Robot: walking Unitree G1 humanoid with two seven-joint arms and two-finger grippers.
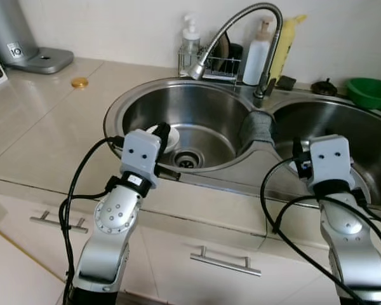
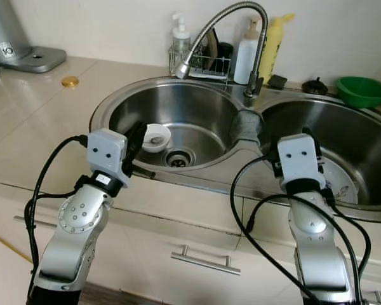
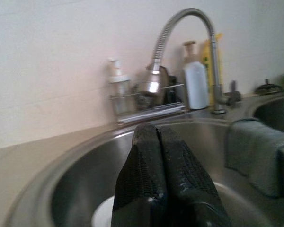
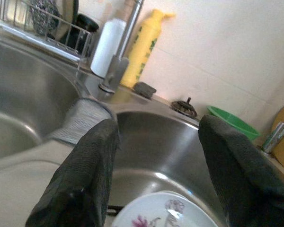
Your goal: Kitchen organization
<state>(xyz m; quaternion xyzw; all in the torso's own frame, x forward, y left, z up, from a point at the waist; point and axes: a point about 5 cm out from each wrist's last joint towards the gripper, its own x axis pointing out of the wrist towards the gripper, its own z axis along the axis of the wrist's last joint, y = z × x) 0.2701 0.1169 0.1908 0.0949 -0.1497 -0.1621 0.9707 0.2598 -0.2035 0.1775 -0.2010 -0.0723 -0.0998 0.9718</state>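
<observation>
A small white bowl (image 2: 156, 136) lies in the left basin of the steel double sink (image 1: 114, 105), near the drain (image 1: 187, 159). My left gripper (image 3: 157, 135) is shut with nothing in it and hovers at the basin's front rim, just above and beside the bowl. A white plate with a flower pattern (image 4: 161, 213) lies in the right basin. My right gripper (image 4: 158, 127) stands open over the front of that basin, its fingers apart above the plate and not touching it.
A grey cloth (image 1: 257, 127) drapes over the divider between the basins. The faucet (image 1: 241, 25) arches over the left basin. A wire caddy (image 1: 219, 63), soap bottles and a green bowl (image 1: 370, 92) line the back wall. A gold lid (image 1: 79, 82) lies on the counter.
</observation>
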